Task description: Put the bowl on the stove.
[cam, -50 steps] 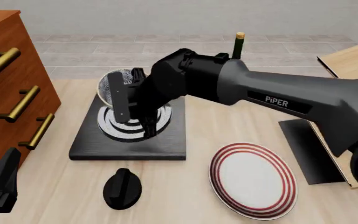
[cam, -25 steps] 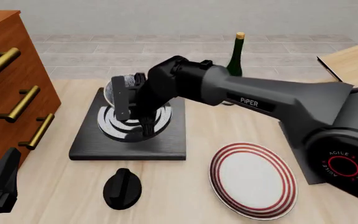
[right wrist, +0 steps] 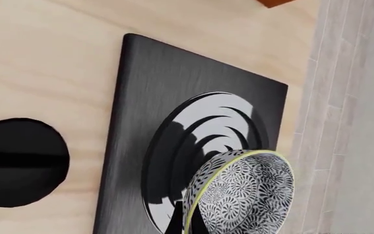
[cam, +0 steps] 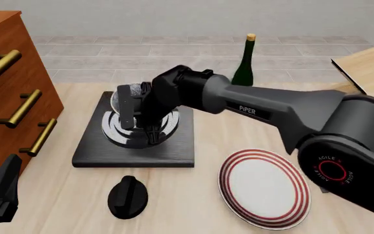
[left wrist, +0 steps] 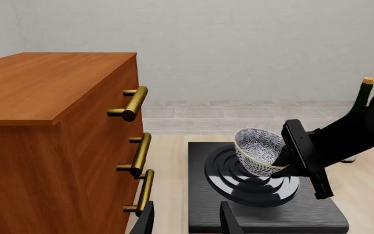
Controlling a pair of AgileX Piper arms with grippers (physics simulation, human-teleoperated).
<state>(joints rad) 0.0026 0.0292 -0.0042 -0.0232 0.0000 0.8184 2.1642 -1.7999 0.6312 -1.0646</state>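
Centre-left of the front view: the small speckled grey-and-white bowl (cam: 126, 95), gripped by its rim and tilted in the right gripper's (cam: 137, 113) fingers, is best levelled and lowered squarely onto the ringed burner of the flat black square stove (cam: 135, 147) before release; the left gripper's (left wrist: 185, 218) fingers are parted and hold nothing.

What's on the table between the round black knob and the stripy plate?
Nothing: in the front view, only bare wooden table separates the black round knob from the white red-ringed plate.

Right gripper (cam: 137, 118) with speckled bowl (cam: 127, 94): lowered since a second ago, now closer over stove (cam: 135, 146) burner; right arm extended further toward 9 o'clock.
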